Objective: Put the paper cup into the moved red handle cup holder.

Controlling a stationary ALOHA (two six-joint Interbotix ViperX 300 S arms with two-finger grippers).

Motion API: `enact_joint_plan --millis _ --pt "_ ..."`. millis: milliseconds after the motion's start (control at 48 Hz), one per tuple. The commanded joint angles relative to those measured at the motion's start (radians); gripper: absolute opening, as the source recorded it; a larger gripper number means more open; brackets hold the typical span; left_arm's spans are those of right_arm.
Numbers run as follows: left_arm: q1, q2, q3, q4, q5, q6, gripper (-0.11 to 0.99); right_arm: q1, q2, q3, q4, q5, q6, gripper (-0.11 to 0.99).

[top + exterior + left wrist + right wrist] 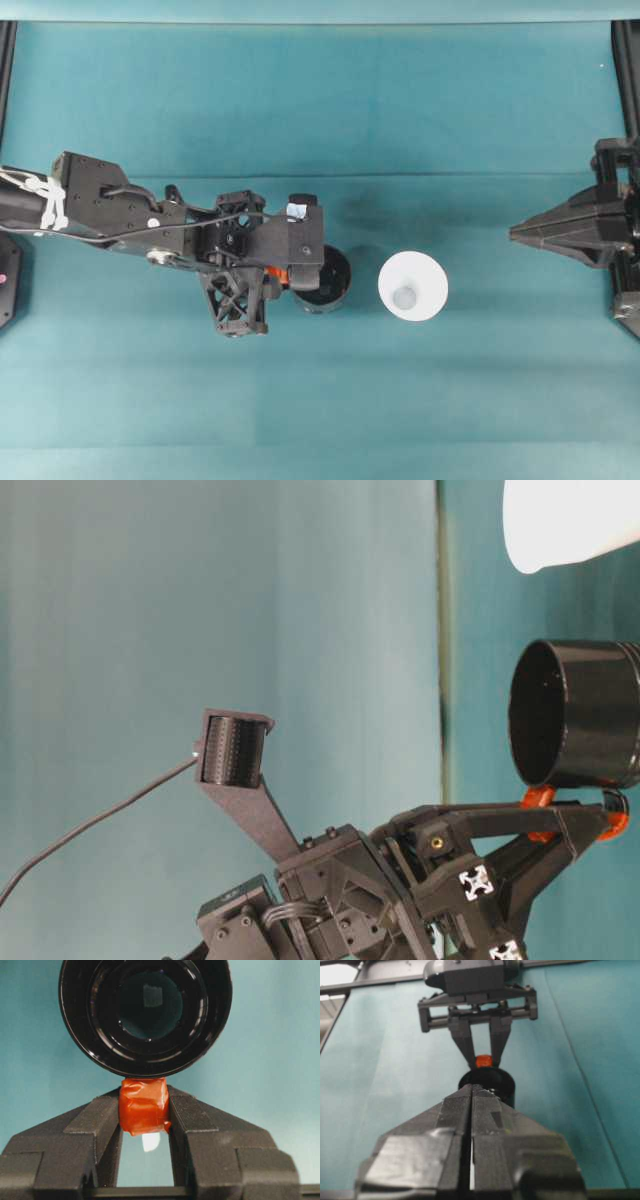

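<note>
A: Where does the white paper cup [413, 286] sit?

B: In the overhead view it stands on the teal cloth-covered table [320, 110], a plain white disc with a small greyish centre, just past centre toward three o'clock. The glossy black round cup holder with the red-orange handle stub [326, 276] is just beside it at its nine o'clock, with a narrow strip of cloth between them.

A: And the left gripper [144, 1110]?

B: Its black fingers [95, 1125] are pinched onto the red-orange handle stub [144, 1111]; the left wrist view shows the stub squeezed between both pads, the holder's open mouth at twelve o'clock from it. The table-level view shows the same grasp on the handle, with the holder [580, 715] upright on the table and the paper cup [570, 520] next to it.

A: The right gripper [516, 232]?

B: Well apart, at three o'clock from the paper cup near the table's edge. Its fingers [455, 1125] are pressed together with nothing between them, pointing toward the holder [487, 1082].
</note>
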Motion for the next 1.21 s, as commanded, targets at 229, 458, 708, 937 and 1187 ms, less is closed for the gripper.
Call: enact_joint_plan --millis 229,458,708,937,1187 --pt "-0.002 -0.005 0.002 0.003 -0.054 -0.006 0.31 -0.002 0.006 -0.015 0.003 -0.005 0.008 -0.10" --pt "-0.002 -0.003 0.005 0.003 -0.057 -0.006 0.31 -0.002 0.006 -0.015 0.003 -0.005 0.008 -0.10" --pt "-0.002 0.000 0.003 0.003 -0.060 -0.008 0.31 -0.002 0.006 -0.015 0.002 -0.005 0.008 -0.10" --pt "-0.002 0.000 0.005 0.003 -0.060 -0.008 0.49 -0.002 0.006 -0.015 0.003 -0.005 0.008 -0.10" --pt "0.000 -0.003 0.009 0.003 -0.061 -0.005 0.93 -0.002 0.006 -0.015 0.003 -0.005 0.008 -0.10"
